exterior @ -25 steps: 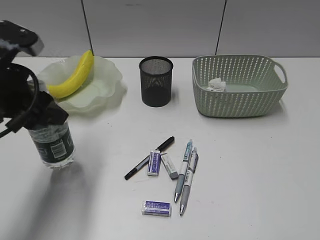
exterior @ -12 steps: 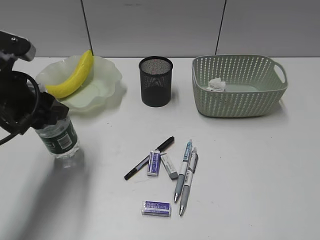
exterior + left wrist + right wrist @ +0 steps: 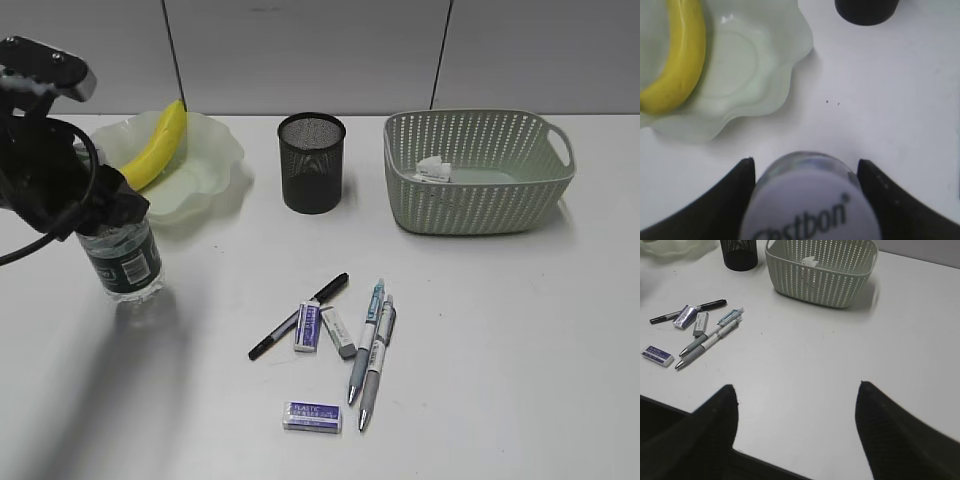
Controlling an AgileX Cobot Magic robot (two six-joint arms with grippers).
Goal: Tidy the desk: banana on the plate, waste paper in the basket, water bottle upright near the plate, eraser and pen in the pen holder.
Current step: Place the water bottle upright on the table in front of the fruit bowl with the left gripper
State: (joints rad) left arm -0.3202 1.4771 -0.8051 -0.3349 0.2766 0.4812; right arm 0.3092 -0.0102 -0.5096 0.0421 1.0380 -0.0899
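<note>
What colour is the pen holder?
Black wire mesh; the pen holder shows best in the exterior view.

You have one banana [image 3: 157, 146], one plate [image 3: 205, 165], one water bottle [image 3: 122, 262], one pen holder [image 3: 312, 162], one basket [image 3: 478, 172], one waste paper [image 3: 434, 168], three erasers [image 3: 312, 416] and three pens [image 3: 300, 315].

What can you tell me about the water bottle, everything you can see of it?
The bottle is clear plastic with a dark green label bearing white print. It is held over the white table, leaning a little, just in front of the plate without touching it. The left tool is shut on its upper part, a finger on each side, hiding the neck in the exterior view. The left wrist view shows its pale top with dark lettering.
</note>
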